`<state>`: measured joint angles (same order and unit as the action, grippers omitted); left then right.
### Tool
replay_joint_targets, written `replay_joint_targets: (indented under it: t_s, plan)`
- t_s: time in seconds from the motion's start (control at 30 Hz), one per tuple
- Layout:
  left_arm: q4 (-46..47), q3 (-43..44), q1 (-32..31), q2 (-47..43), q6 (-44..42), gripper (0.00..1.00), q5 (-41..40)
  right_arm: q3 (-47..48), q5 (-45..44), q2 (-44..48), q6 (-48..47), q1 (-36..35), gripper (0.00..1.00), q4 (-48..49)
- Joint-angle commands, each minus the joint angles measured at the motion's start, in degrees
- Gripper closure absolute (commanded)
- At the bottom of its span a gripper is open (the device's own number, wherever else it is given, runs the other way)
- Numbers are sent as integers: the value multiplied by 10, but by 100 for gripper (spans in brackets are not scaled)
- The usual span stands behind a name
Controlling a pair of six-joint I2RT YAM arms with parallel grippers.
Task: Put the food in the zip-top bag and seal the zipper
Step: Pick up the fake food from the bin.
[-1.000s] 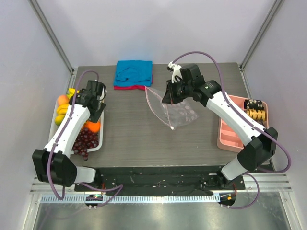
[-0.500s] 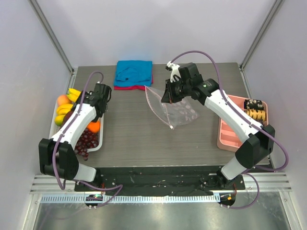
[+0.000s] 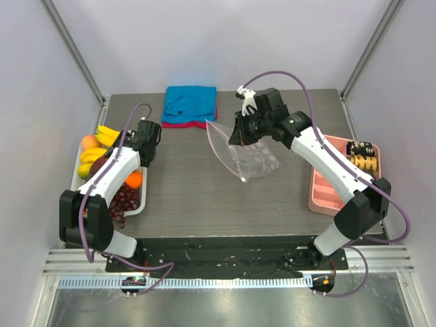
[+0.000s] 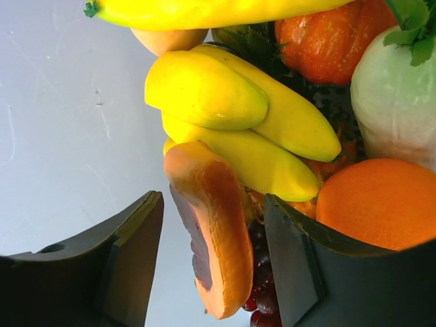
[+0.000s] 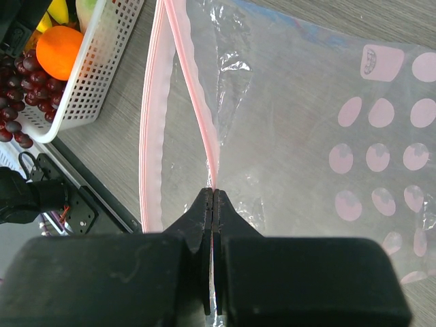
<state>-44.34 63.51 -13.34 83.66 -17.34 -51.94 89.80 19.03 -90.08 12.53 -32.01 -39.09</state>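
The white basket point(image 3: 141, 201) holds the food: yellow banana pieces point(image 4: 272, 122), a round orange point(image 4: 378, 201), dark grapes point(image 4: 262, 300) and a carrot-like piece point(image 4: 218, 272). The left gripper point(image 4: 212, 204) stands unclenched astride that piece; contact is hard to judge. Well right of the basket, the right gripper point(image 5: 213, 194) pinches the zip-top bag point(image 5: 320, 102) by its zipper point(image 5: 194, 88), mouth gaping. Farther right, the pink tray point(image 3: 327, 194) carries brown-and-tan pieces point(image 3: 361, 155). The left arm hides part of the basket.

overhead camera looks down; both close wrist views share the food point(image 3: 133, 178)
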Motion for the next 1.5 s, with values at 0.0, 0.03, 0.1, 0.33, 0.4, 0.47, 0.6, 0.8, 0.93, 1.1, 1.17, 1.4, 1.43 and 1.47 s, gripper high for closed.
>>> replay_joint_targets:
  t_s: [0.0,0.03,0.1,0.33,0.4,0.47,0.6,0.8,0.93,1.1,1.17,1.4,1.43,1.47]
  plan:
    - [25,-3,-6,-4,-12,40,-26,26,2,0,-6,1,99,10]
    - [24,-3,-6,-5,-14,43,-27,27,2,-1,-6,1,99,10]
    - [23,-1,-7,-7,-20,51,-30,30,2,-2,-6,1,99,10]
    - [14,4,-15,-13,-23,79,-48,32,3,-4,-5,1,99,10]
    - [12,4,-19,-16,-23,86,-54,36,3,-8,-5,2,99,8]
    - [9,5,-22,-17,-25,90,-60,38,3,-8,-5,2,99,7]
    - [-2,15,-37,-25,-36,100,-77,37,5,-6,-7,2,99,8]
    - [-29,56,-58,-47,-66,100,-112,35,6,-2,-7,3,99,9]
    - [-36,100,-64,-61,-89,100,-106,32,8,3,-5,5,99,9]
    - [-37,151,-93,-68,-140,100,-111,23,10,11,-2,8,99,10]
    - [-33,175,-103,-69,-159,100,-113,20,10,16,2,9,99,11]
    - [-14,267,-136,-72,-208,100,-68,24,15,22,25,11,99,16]
    - [-17,303,-140,-68,-198,100,-56,27,19,20,28,11,99,17]
    - [-31,324,-143,-55,-191,100,-41,32,21,19,34,12,99,18]
